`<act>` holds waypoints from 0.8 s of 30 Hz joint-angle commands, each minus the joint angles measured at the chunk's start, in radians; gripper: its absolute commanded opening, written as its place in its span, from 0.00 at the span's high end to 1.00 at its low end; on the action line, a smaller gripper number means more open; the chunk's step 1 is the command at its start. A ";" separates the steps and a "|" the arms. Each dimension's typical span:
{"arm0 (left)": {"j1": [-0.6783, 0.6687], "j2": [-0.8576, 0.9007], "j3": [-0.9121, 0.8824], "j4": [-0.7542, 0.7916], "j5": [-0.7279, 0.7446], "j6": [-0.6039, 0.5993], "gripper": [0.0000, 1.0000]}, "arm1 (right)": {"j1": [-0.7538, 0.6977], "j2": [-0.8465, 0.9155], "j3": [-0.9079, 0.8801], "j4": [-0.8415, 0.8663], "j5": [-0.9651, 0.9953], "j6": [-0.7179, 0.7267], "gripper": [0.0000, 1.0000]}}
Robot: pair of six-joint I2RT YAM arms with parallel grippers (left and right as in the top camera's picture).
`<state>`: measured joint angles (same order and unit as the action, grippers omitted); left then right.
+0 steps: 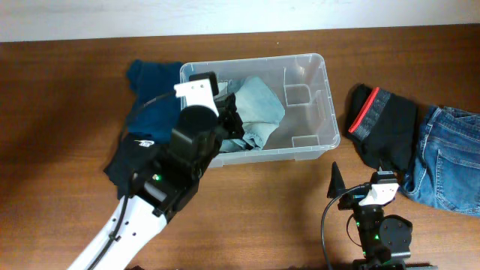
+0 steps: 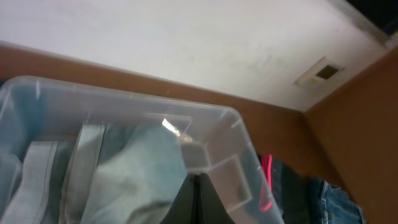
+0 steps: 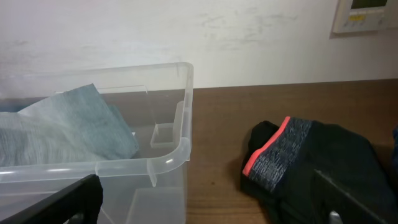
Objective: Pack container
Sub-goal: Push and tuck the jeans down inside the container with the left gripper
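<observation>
The clear plastic container (image 1: 319, 82) stands at the table's middle, with a light teal garment (image 1: 259, 109) lying in its left half. My left gripper (image 1: 229, 124) hangs over the container's left part, above that garment. In the left wrist view the left gripper's fingers (image 2: 198, 202) are pressed together, with the teal garment (image 2: 137, 168) and the container's far corner (image 2: 239, 124) beyond them; no cloth shows between the fingers. My right gripper (image 1: 362, 184) is open and empty near the front edge, right of the container. The right wrist view shows the right gripper (image 3: 211, 208) facing the container's corner (image 3: 180, 149).
A navy garment (image 1: 154, 97) lies against the container's left side, and a black one (image 1: 127, 161) lies under my left arm. Black shorts with a coral waistband (image 1: 382, 120) and blue jeans (image 1: 450, 157) lie to the right; the shorts also show in the right wrist view (image 3: 298, 162).
</observation>
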<state>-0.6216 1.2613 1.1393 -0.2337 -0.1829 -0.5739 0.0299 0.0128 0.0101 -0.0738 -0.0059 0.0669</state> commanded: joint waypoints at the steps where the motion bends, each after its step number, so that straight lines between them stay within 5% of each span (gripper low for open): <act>1: 0.003 0.055 0.154 -0.087 0.039 0.136 1.00 | 0.003 -0.006 -0.005 -0.005 -0.009 -0.007 0.02; 13: 0.055 0.528 0.733 -0.695 0.081 0.297 1.00 | 0.003 -0.006 -0.005 -0.005 -0.009 -0.007 0.02; 24: 0.101 0.823 0.762 -0.884 0.256 0.335 1.00 | 0.003 -0.006 -0.005 -0.005 -0.009 -0.007 0.02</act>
<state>-0.5293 2.0396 1.8816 -1.0832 -0.0002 -0.2756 0.0299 0.0128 0.0101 -0.0742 -0.0059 0.0662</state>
